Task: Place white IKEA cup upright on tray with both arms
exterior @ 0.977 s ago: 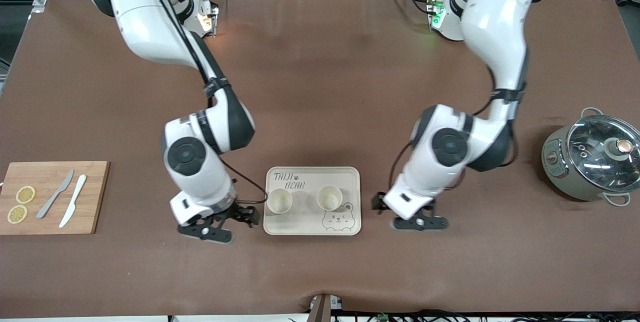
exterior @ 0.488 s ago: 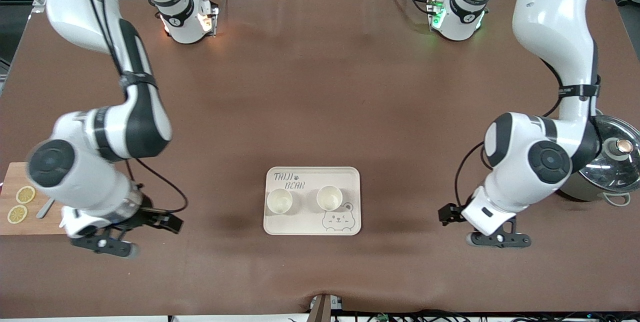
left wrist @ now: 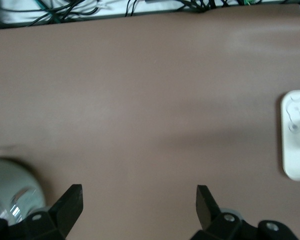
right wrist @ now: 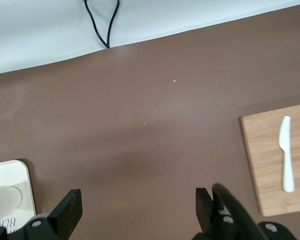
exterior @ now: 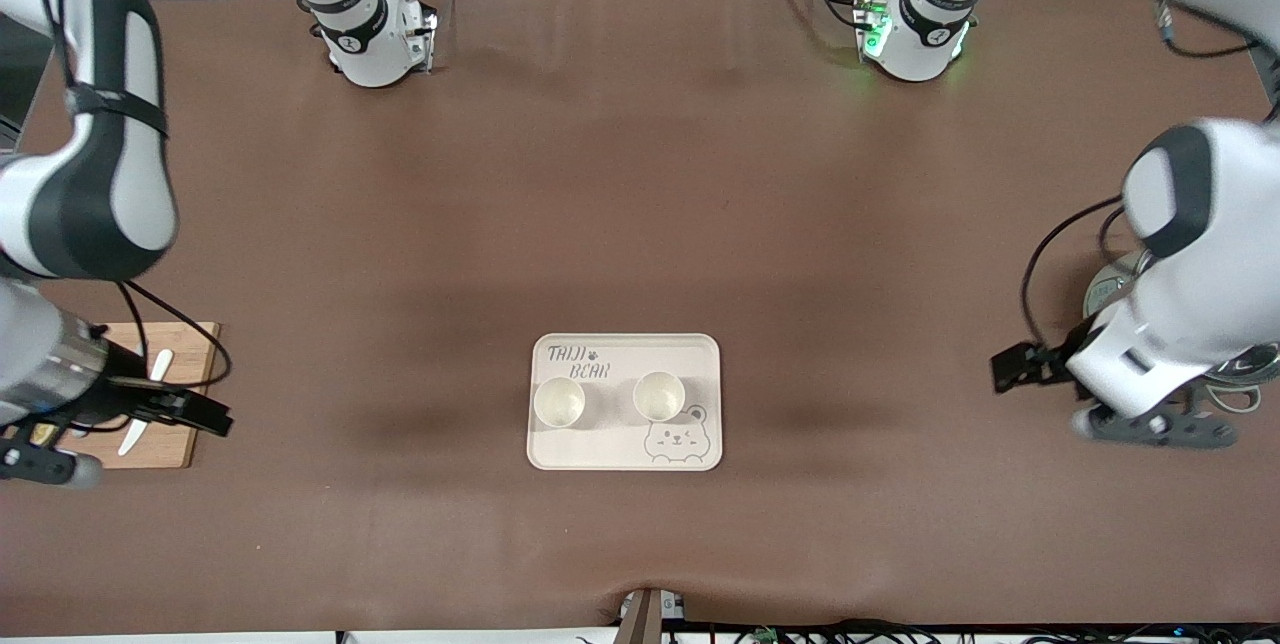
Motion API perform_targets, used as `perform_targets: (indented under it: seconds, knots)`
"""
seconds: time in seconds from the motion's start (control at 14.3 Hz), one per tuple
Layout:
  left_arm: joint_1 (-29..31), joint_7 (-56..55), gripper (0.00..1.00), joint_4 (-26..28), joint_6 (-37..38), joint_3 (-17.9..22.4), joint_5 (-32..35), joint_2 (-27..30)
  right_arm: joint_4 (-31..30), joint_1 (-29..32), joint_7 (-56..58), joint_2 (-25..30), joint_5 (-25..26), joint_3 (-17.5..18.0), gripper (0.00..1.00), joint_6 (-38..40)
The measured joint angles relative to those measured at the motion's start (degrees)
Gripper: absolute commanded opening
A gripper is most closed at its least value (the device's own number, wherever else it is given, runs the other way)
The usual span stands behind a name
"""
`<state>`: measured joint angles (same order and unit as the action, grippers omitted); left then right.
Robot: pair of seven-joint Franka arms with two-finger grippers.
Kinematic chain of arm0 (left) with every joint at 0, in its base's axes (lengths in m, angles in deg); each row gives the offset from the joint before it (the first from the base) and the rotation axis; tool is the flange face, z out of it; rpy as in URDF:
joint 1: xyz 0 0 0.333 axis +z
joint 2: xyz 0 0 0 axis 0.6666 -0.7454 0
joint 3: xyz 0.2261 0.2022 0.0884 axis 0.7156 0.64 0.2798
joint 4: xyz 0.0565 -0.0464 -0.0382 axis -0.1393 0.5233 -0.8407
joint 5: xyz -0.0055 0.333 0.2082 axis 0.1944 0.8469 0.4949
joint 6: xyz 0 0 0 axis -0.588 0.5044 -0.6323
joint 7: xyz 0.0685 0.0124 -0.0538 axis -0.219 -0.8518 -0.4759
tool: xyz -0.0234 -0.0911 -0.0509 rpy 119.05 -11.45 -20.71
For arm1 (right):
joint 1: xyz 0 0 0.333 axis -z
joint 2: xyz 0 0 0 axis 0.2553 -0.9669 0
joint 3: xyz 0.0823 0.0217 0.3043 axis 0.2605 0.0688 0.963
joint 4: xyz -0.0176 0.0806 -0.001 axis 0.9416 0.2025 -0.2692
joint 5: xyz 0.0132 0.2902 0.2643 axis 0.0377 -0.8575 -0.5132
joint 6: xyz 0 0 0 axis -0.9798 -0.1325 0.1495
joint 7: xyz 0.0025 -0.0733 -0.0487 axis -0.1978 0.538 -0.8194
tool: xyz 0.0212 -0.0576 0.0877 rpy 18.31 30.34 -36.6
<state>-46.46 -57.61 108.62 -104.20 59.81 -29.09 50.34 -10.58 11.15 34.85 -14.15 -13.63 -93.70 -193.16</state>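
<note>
Two white cups, one (exterior: 558,402) toward the right arm's end and one (exterior: 659,396) toward the left arm's end, stand upright on the cream bear tray (exterior: 700,354) in the middle of the table. My right gripper (exterior: 40,464) is open and empty over the wooden cutting board's edge, well away from the tray. My left gripper (exterior: 1155,427) is open and empty beside the pot, also well away. The right wrist view shows its open gripper (right wrist: 137,207), the tray corner (right wrist: 15,175) and one cup (right wrist: 0,200). The left wrist view shows its open gripper (left wrist: 138,205) and the tray's edge (left wrist: 296,135).
A wooden cutting board (exterior: 190,394) with a white knife (exterior: 150,379) lies at the right arm's end, partly hidden by that arm. A grey pot (exterior: 1110,289) stands at the left arm's end, mostly hidden by the left arm. Brown table surface surrounds the tray.
Both arms have swung outward from beside the tray to their own ends of the table. The two cups and the tray have not moved.
</note>
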Motion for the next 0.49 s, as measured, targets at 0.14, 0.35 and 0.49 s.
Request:
perform_targets:
  seconds: [0.14, 0.35, 0.49]
  knots:
    - [0.05, 0.0, 1.0, 0.65, 4.5, -0.06, -0.49, 4.5, -4.26, 0.95, 1.44, 4.43, -0.07, 0.01, 1.0, 0.11]
    - [0.42, 1.19, 1.0, 1.02, 10.95, -0.07, -0.82, 9.68, -11.15, 1.11, 2.69, 11.78, -0.06, 0.03, 1.0, 0.24]
    - [1.33, 4.37, 1.0, 1.66, 13.68, -0.06, -0.82, 12.25, -15.27, 1.1, 3.07, 16.85, -0.03, 0.07, 1.0, 0.79]
